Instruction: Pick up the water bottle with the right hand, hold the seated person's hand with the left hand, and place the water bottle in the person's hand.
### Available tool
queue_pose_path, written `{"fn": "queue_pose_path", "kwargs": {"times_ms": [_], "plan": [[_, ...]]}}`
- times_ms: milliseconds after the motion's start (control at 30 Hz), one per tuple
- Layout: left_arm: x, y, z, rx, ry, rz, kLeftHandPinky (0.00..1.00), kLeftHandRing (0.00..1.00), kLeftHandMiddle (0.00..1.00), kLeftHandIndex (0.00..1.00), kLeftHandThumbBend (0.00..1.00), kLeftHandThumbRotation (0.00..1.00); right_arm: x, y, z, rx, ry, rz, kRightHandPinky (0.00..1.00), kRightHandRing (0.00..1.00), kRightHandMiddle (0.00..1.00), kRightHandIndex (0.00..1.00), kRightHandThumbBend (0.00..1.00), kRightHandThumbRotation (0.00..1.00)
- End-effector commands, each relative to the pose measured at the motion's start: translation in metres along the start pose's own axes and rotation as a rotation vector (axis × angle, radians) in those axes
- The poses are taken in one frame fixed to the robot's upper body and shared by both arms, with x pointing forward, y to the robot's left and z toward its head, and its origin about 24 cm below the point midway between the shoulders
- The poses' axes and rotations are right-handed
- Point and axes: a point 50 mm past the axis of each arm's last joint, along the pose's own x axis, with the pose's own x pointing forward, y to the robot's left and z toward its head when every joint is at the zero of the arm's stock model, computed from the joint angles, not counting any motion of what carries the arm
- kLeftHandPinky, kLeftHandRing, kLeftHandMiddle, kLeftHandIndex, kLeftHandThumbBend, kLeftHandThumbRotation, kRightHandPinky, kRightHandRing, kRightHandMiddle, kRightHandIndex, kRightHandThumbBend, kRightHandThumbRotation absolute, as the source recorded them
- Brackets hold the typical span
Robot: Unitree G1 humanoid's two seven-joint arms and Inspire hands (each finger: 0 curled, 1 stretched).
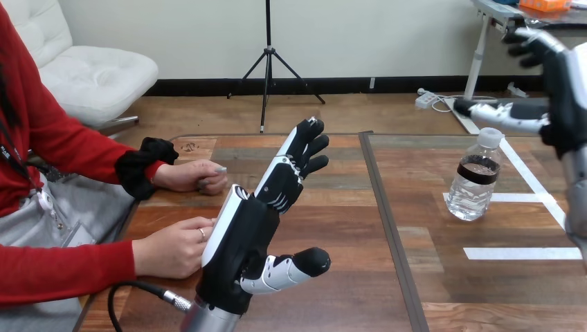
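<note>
- Water bottle [474, 181] stands upright on the wooden table [332, 228], at its right side, beside white tape lines [519, 253].
- Right hand [559, 79] is above it, spread open and empty.
- Left hand [253, 221] is straight-fingered and empty, just beside the person's nearer hand [169, 247].

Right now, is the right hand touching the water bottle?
Cannot tell. In the head view the thumb of the right hand lies just above the cap of the water bottle, but the depth between them is unclear.
</note>
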Motion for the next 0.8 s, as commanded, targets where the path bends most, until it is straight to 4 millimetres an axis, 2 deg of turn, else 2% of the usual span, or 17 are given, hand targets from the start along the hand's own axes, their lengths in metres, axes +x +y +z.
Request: {"fn": "queue_pose_path", "kwargs": {"times_ms": [0, 433, 767], "plan": [[0.009, -0.001, 0.004, 0.002, -0.066, 0.002, 0.9, 0.95, 0.98, 0.98, 0.87, 0.7, 0.033, -0.021, 0.012, -0.098, -0.029, -0.033, 0.64, 0.81, 0.81, 0.82, 1.0, 0.47], [0.006, -0.003, 0.006, -0.001, -0.074, 0.024, 0.89, 0.94, 0.97, 0.98, 0.86, 0.71, 0.043, -0.01, 0.005, -0.227, 0.037, 0.042, 0.71, 0.87, 0.83, 0.84, 1.0, 0.53], [0.003, -0.003, 0.006, 0.004, -0.062, 0.024, 0.88, 0.94, 0.97, 0.98, 0.87, 0.71, 0.046, -0.003, 0.004, -0.266, 0.086, 0.086, 0.73, 0.87, 0.84, 0.85, 1.0, 0.58]]}}
